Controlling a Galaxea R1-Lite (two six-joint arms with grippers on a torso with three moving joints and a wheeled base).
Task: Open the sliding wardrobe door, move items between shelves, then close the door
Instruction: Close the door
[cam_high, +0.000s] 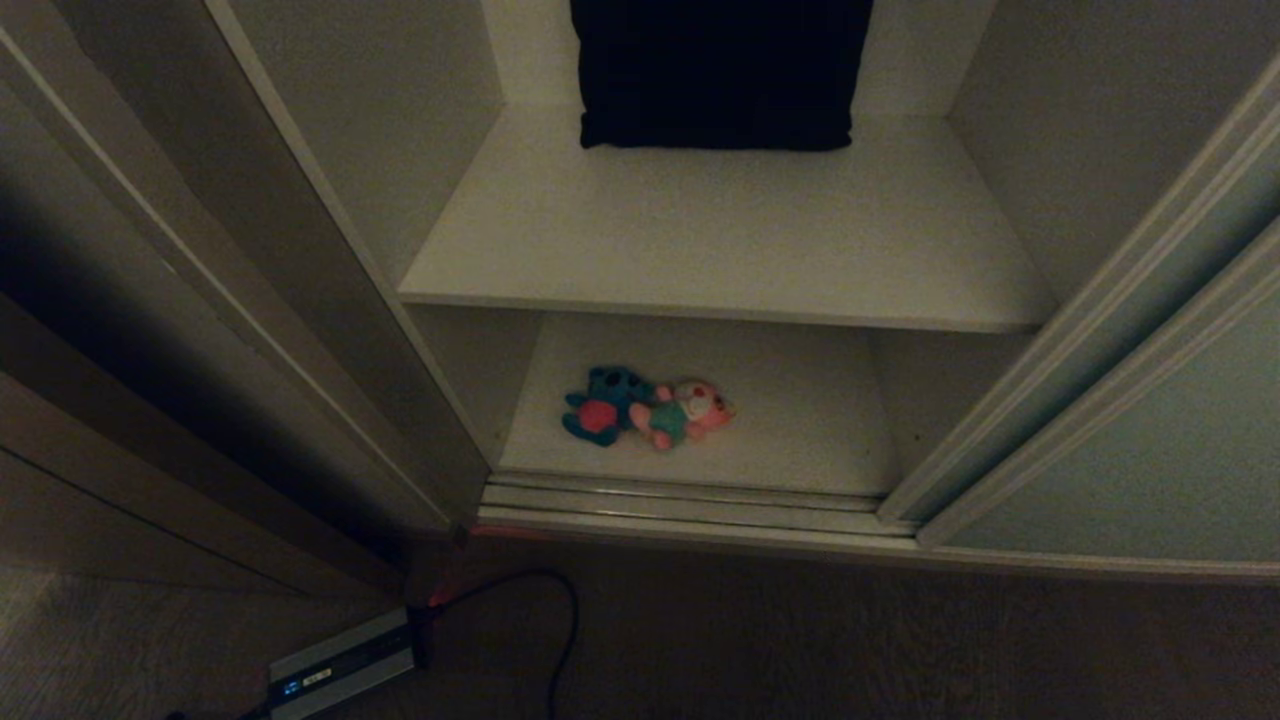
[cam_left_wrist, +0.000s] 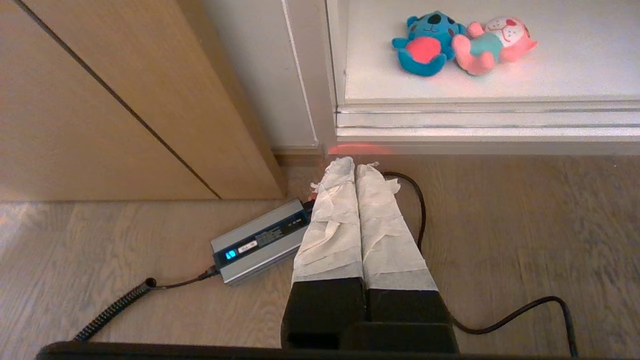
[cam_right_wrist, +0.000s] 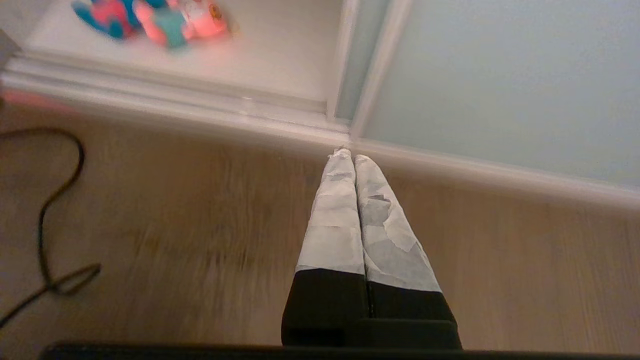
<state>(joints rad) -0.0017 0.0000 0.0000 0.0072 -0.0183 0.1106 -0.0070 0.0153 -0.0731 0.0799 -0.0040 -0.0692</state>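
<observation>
Wardrobe stands open, the sliding door (cam_high: 1150, 440) pushed to the right of the opening. Two shelves: the upper shelf (cam_high: 720, 250) carries one black cushion (cam_high: 718, 75), the lower shelf (cam_high: 800, 420) holds two plush toys side by side, touching, teal one (cam_high: 600, 405) and pink one (cam_high: 690, 410). Left gripper (cam_left_wrist: 355, 167), fingers pressed together, hangs over the floor near one grey charger box (cam_left_wrist: 260, 240). Right gripper (cam_right_wrist: 350, 157), also pressed together, hangs by the door's bottom rail.

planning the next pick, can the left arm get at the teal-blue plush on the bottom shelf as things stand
Probably yes: the sliding door is off to the right, and the teal-blue plush lies near the lower shelf front. The shut left gripper must open first.
</observation>
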